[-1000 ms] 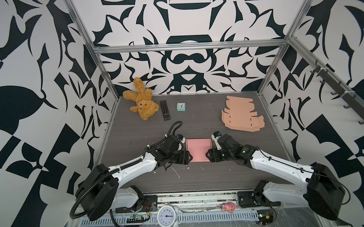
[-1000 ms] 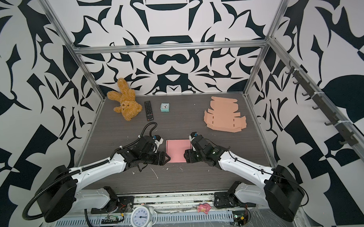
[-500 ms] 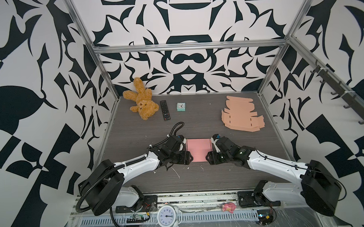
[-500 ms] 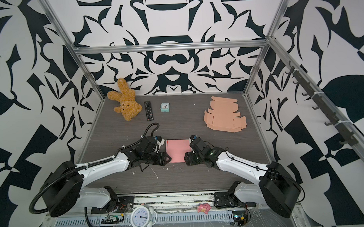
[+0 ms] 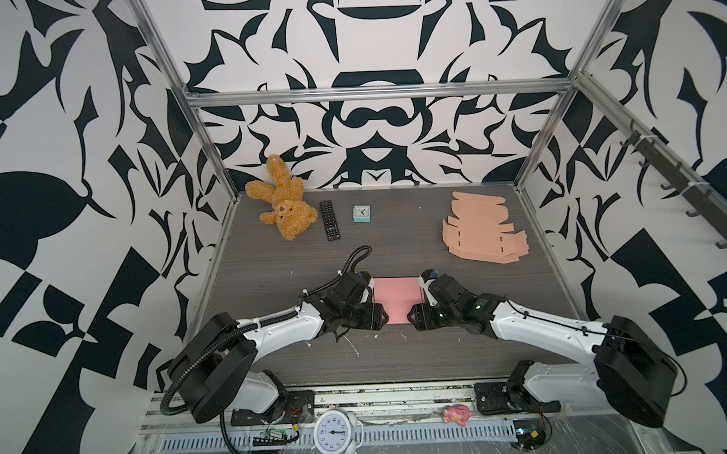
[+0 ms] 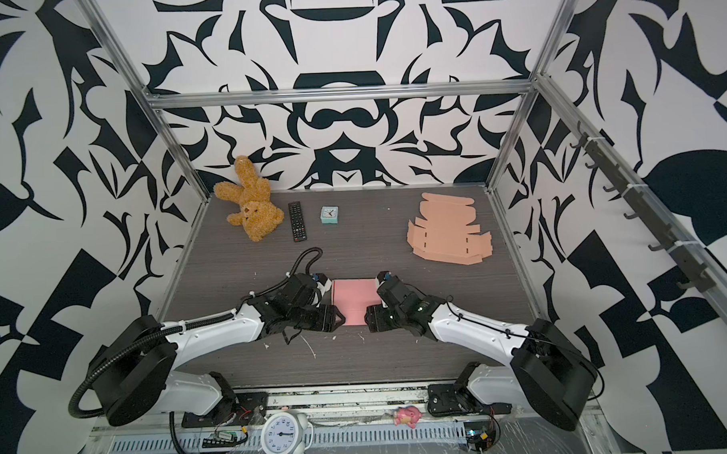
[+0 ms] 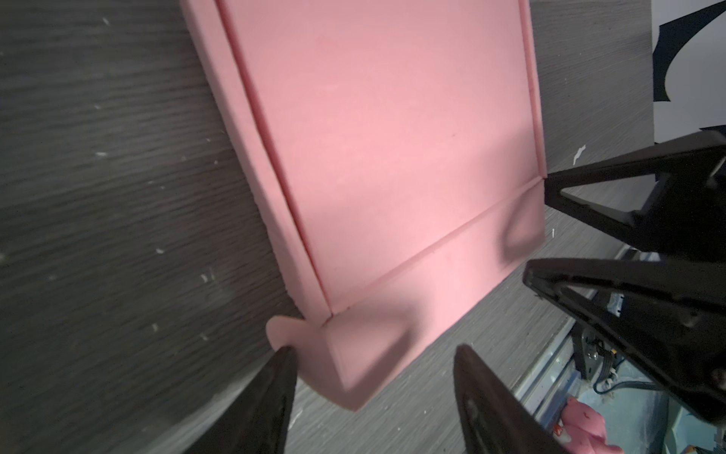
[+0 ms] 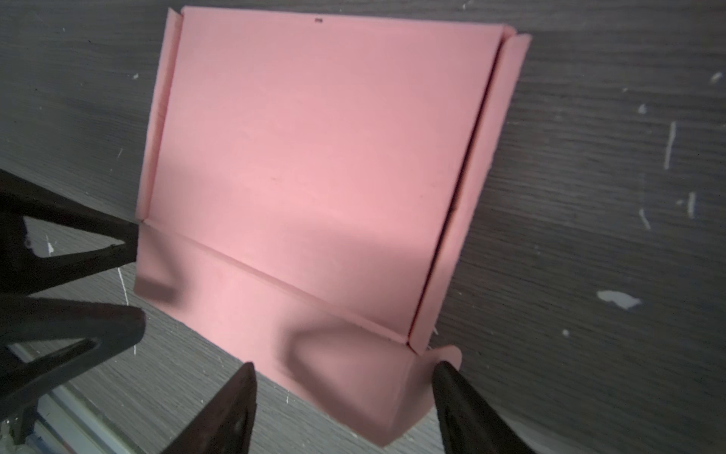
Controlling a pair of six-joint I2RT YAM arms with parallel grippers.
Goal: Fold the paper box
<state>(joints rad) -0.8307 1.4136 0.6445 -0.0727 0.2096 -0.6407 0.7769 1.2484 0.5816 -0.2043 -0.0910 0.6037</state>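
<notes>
1. Paper box (image 5: 395, 297) lies pink on the bench (image 5: 271, 260), lower middle in both top views, between my left end effector (image 5: 382, 314) and right end effector (image 5: 411, 315).
2. Left wrist view: left jaws open, straddling a front flap (image 7: 412, 314) corner.
3. Right wrist view: right jaws open around the opposite corner. I judge the lid is down; the flap is left to tuck.

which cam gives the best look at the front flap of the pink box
The right wrist view. There the front flap of the pink paper box shows end to end, with its crease and both bent corners. The left wrist view shows the flap too, but more obliquely. In both top views it is only a small pink strip.
</notes>
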